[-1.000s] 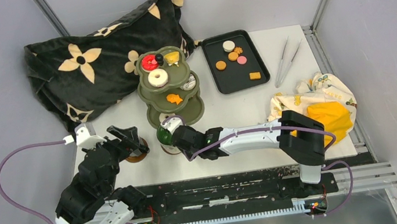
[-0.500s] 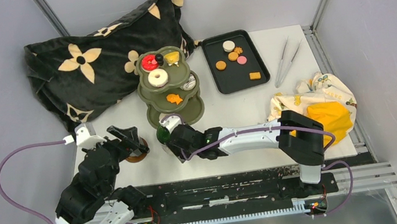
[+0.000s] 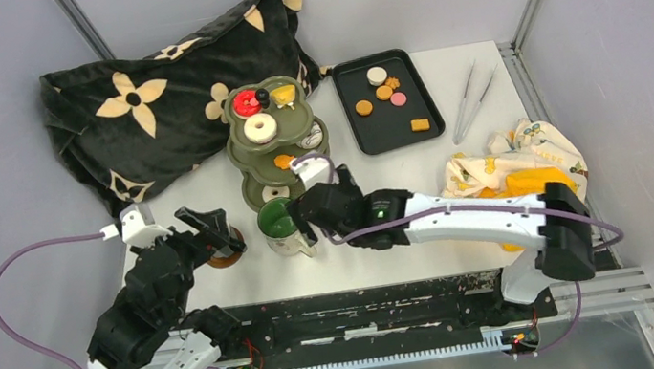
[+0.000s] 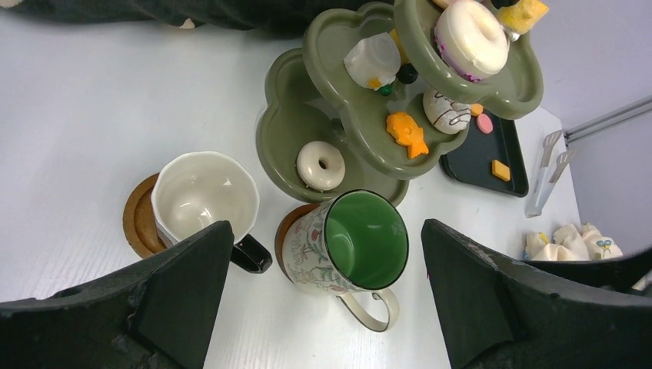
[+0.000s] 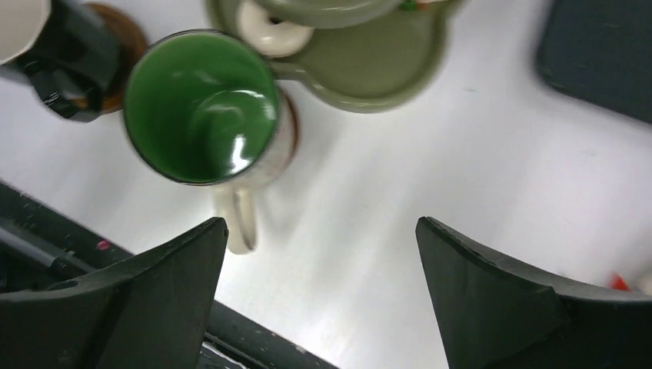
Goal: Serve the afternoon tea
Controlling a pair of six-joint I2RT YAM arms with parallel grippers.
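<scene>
Green-lined mug (image 3: 279,226) stood upright on brown saucer (image 4: 284,231), just in front of olive three-tier stand (image 4: 286,131), handle toward near edge of table (image 5: 430,169). Right gripper (image 5: 321,227) spread wide and empty just beside mug. Mug sat outside its fingers, off the left one. Left gripper (image 4: 324,231) likewise wide and empty, near white cup (image 4: 204,196).

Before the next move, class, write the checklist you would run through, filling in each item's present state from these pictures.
1. Floral green-lined mug upright on its round brown saucer: ok.
2. Right fingers open, clear of the mug: ok.
3. Left fingers open, empty: ok.
4. White cup with black handle on the second brown saucer: ok.
5. Olive-green three-tier stand upright: ok.
6. Black rectangular tray emptied: not ok, small pastries lie on it.
</scene>
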